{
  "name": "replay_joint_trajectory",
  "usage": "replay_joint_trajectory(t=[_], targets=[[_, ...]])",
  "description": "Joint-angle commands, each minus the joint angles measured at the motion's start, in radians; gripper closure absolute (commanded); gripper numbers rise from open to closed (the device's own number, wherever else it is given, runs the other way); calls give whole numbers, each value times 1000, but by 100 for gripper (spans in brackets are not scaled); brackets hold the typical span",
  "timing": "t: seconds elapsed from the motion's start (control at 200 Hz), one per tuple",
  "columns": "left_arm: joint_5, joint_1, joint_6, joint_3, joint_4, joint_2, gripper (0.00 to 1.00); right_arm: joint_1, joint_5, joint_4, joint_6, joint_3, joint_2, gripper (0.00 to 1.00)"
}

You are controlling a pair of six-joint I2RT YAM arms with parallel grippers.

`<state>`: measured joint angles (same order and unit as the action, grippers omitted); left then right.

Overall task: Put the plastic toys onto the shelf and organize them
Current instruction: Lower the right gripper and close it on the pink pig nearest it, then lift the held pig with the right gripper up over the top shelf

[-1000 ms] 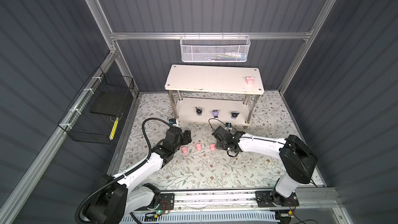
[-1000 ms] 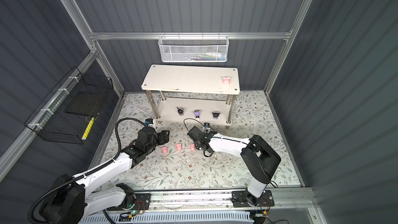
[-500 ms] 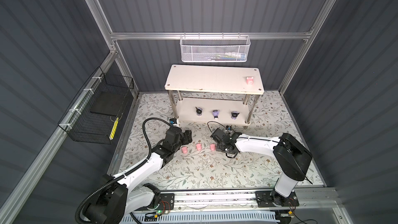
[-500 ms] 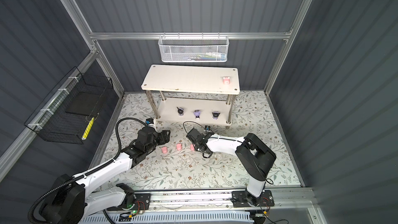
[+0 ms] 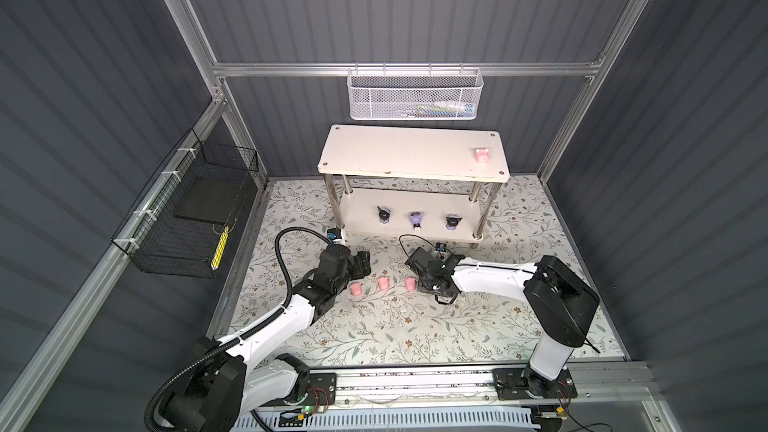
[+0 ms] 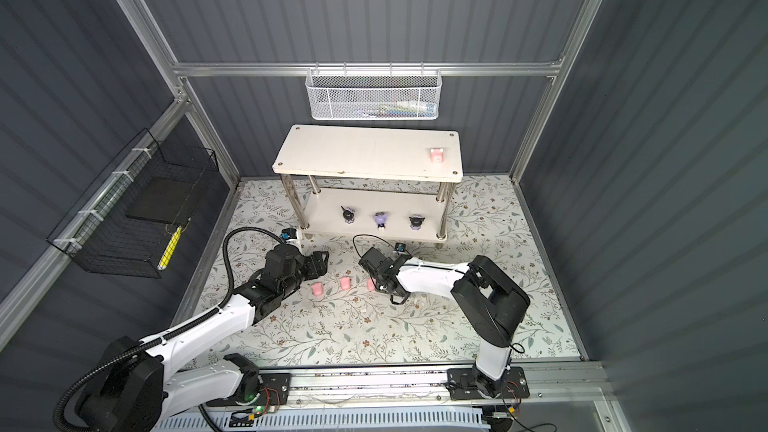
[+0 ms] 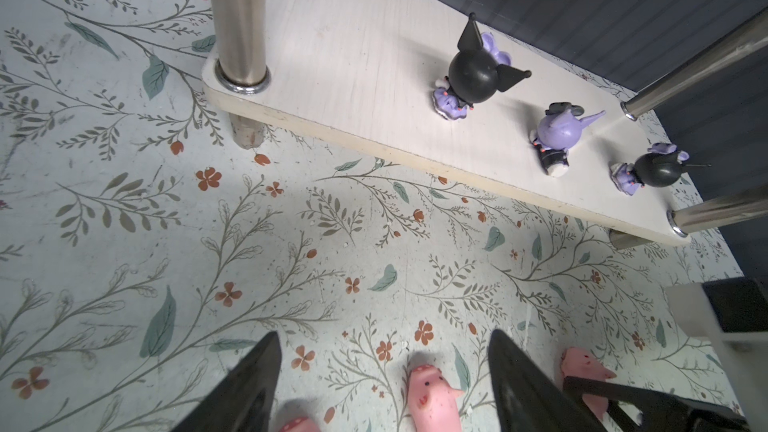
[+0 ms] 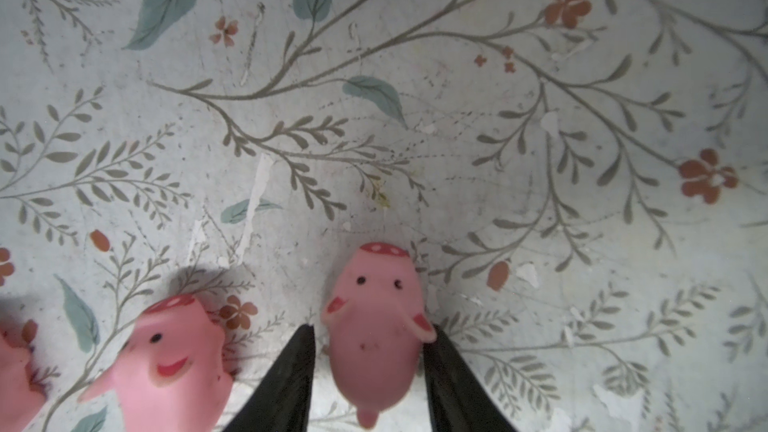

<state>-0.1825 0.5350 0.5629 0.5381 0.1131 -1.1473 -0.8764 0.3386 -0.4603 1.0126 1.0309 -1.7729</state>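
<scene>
Three pink pig toys (image 5: pixel 356 289) (image 5: pixel 383 283) (image 5: pixel 410 283) lie in a row on the floral floor in front of the white shelf (image 5: pixel 407 151). My right gripper (image 8: pixel 372 330) straddles the rightmost pig (image 8: pixel 376 334). One finger touches its ear and a thin gap shows at the other, so it is open. My left gripper (image 7: pixel 382 336) hangs open just left of the row, gripping nothing; the middle pig (image 7: pixel 432 396) shows between its fingers. A fourth pig (image 5: pixel 481 155) sits on the top tier. Three purple-and-black toys (image 5: pixel 383 214) (image 5: pixel 416 220) (image 5: pixel 451 222) stand on the lower tier.
A white mesh basket (image 5: pixel 415 93) hangs on the back wall above the shelf. A black wire basket (image 5: pixel 187 218) hangs on the left wall. Metal shelf legs (image 7: pixel 239 18) stand close to the left gripper. The arms' rail (image 5: pixel 415 380) runs along the front.
The right gripper slid a little left onto the rightmost pig and its jaws narrowed around it. The left arm and the other toys stayed still.
</scene>
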Motion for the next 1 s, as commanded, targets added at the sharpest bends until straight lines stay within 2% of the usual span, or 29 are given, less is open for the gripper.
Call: replay_joint_trajectory(t=[0.0, 0.205, 0.34, 0.55, 0.75, 0.865, 0.996], targets=[[-6, -5, 6, -16, -3, 28, 22, 4, 2, -16, -1, 6, -12, 56], [-8, -4, 8, -23, -9, 39, 22, 5, 29, -42, -19, 1, 3, 67], [-13, -4, 4, -21, -15, 49, 22, 5, 25, -62, -49, -19, 49, 69], [-14, -5, 2, -21, -13, 47, 22, 6, -4, -205, -215, 37, 163, 70], [-10, -4, -1, -13, -13, 40, 22, 6, -31, -471, -397, 236, 319, 69], [-6, -5, -2, -9, -9, 34, 22, 7, -10, -662, -476, 459, 366, 68], [2, -4, 3, -3, -3, 26, 22, 5, 28, -848, -522, 746, 330, 68]])
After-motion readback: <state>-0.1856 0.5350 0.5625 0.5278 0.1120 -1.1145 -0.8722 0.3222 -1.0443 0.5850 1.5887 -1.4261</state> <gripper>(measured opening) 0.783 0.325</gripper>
